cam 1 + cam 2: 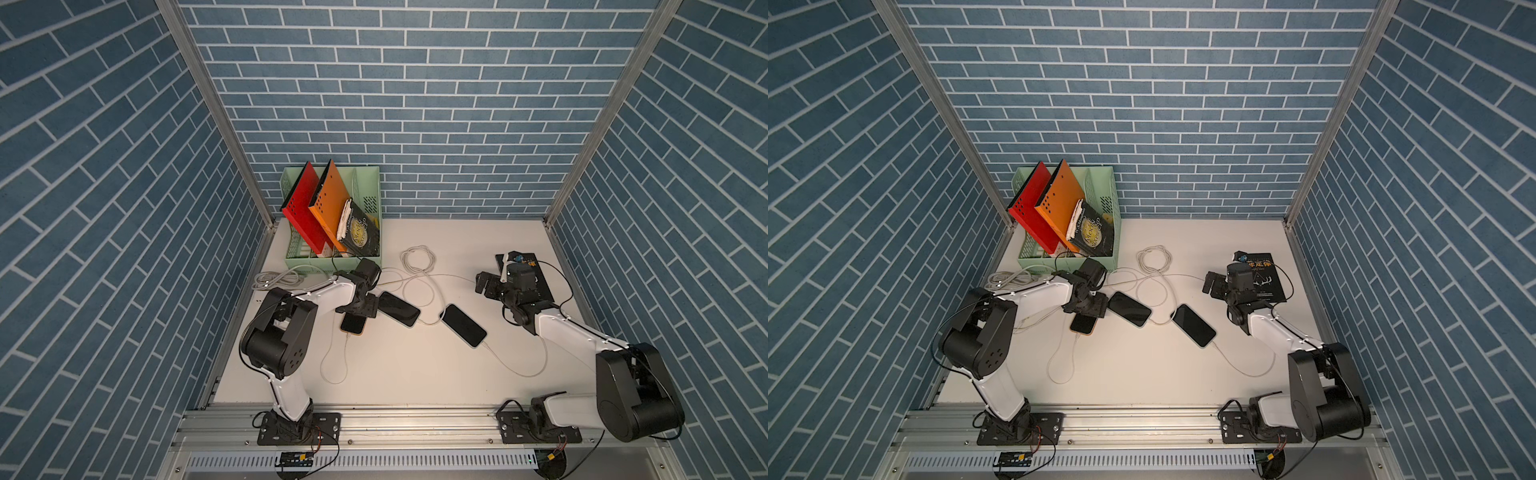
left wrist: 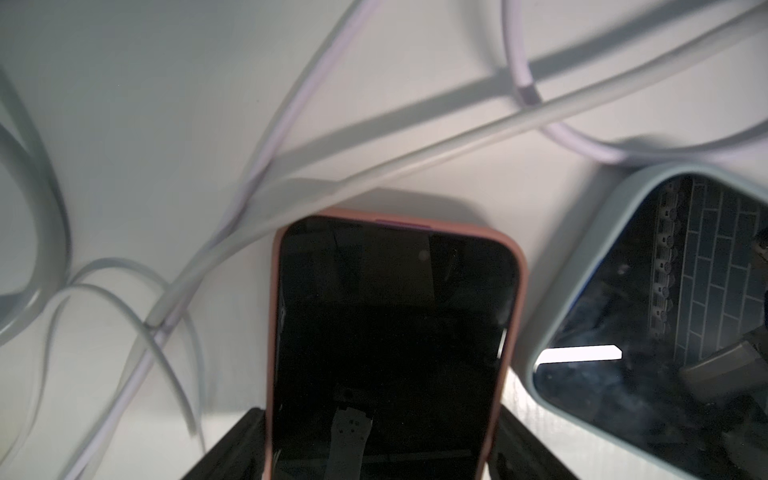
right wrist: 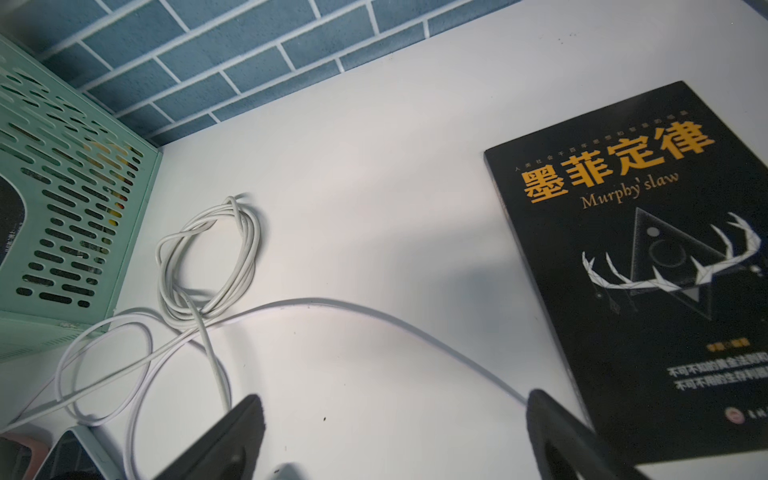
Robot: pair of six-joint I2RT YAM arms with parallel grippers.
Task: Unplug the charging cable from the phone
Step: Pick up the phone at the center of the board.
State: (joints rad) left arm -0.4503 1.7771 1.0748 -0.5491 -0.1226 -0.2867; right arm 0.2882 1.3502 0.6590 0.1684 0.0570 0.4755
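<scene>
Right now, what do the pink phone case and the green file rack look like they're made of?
Pink phone case: likely soft silicone; matte, rounded rim, no glare. Green file rack: looks like moulded plastic, slightly satin; thin walls pierced with regular slots.

The walls (image 1: 415, 104) show a blue brick pattern with pale joints, and the table (image 1: 395, 374) is white. At upper left, a mint-green slotted organiser (image 1: 368, 180) holds a red folder (image 1: 301, 208) and an orange folder (image 1: 332, 195). The phone (image 2: 390, 332) has a peach-pink case, the neighbouring phone (image 2: 648, 332) a pale blue one. The book (image 3: 623, 270) is black with yellow lettering.
</scene>
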